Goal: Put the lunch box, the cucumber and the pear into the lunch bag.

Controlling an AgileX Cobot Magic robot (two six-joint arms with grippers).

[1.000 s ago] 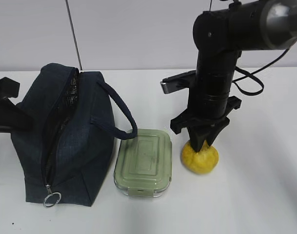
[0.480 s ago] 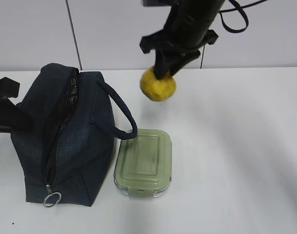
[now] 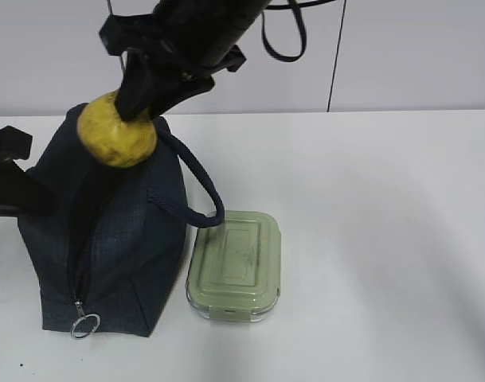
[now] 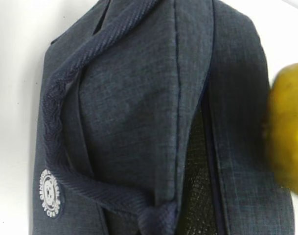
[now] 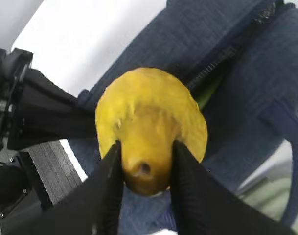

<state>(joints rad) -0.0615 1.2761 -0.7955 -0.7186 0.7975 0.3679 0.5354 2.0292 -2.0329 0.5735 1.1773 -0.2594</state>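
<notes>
Sitting nearest on the tabletop (image 3: 401, 239), the box (image 3: 234, 265) has not moved, touching the bag (image 3: 107, 239), while the right pincer (image 3: 142, 107), clamped on the pear (image 3: 116, 134) at its neck, has carried it from beside the box to above the open zipper, so release comes next. The left pincer, shut at the bag's left side, is mostly cut off, and the cucumber is only a green glimpse inside, if that.

The right gripper (image 3: 138, 99) reaches across from the far side, its jaws clamped on the pear (image 3: 116, 134) above the far end of the lunch bag (image 3: 107, 231). The lunch box (image 3: 234, 265) sits on the white bench (image 3: 385, 239), touching the bag's right side.
</notes>
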